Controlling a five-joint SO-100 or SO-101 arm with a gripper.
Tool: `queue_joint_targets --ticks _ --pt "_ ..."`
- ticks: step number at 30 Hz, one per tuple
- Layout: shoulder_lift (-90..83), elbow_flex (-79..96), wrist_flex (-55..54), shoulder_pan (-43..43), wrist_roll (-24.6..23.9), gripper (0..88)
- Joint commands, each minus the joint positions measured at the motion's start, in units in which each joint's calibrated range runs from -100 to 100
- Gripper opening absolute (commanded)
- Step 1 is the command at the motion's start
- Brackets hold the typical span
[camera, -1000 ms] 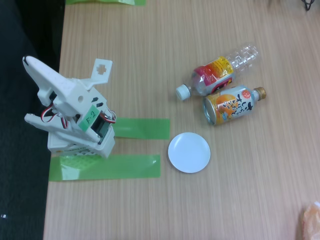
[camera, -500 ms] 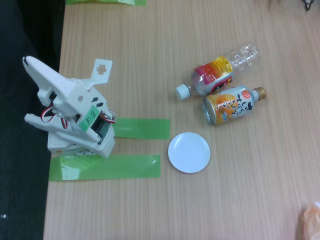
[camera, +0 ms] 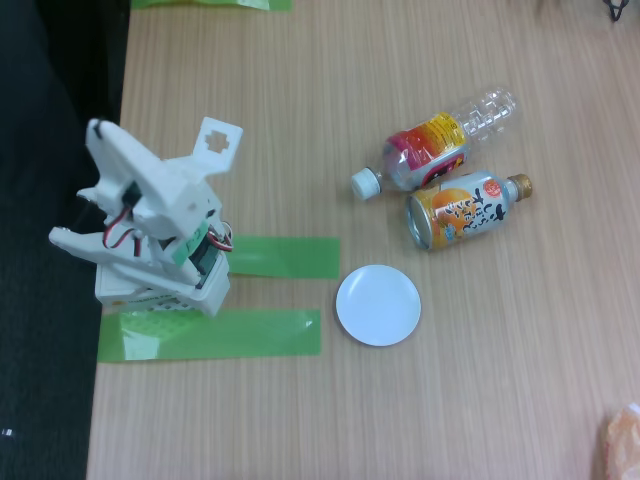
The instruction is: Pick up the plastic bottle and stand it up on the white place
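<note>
The plastic bottle lies on its side on the wooden table at the upper right. Its white cap points down-left and a pink-red-and-yellow label wraps its middle. The white place, a small round plate, rests bare on the table below the bottle's cap. My white arm is folded up at the left edge, far from both. Its gripper points toward the upper left over the dark area and looks shut, with no gap showing and nothing held.
An orange-and-silver metal bottle-can with a gold cap lies right beside the plastic bottle, touching or nearly touching it. Two green tape strips lie by the arm's base. The table's left edge borders a black area. Something orange pokes in bottom right.
The arm's upper part has swung: the gripper tip shifted to the right and the cross-cut white bracket moved slightly right. Bottle, can and plate have stayed in place.
</note>
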Motion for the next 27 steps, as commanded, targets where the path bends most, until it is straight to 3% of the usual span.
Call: queue_joint_targets --ticks 1,8,15,19,27 --pt "0.5 -7.2 9.9 -0.1 -0.1 1.9" --pt "1.3 -30.7 49.1 -0.1 0.0 3.5" --pt "1.4 -52.7 93.2 -0.1 0.2 26.6" --pt "1.5 -57.9 104.0 0.3 0.3 33.6" --pt "12.9 -72.7 113.2 0.5 2.1 34.1"
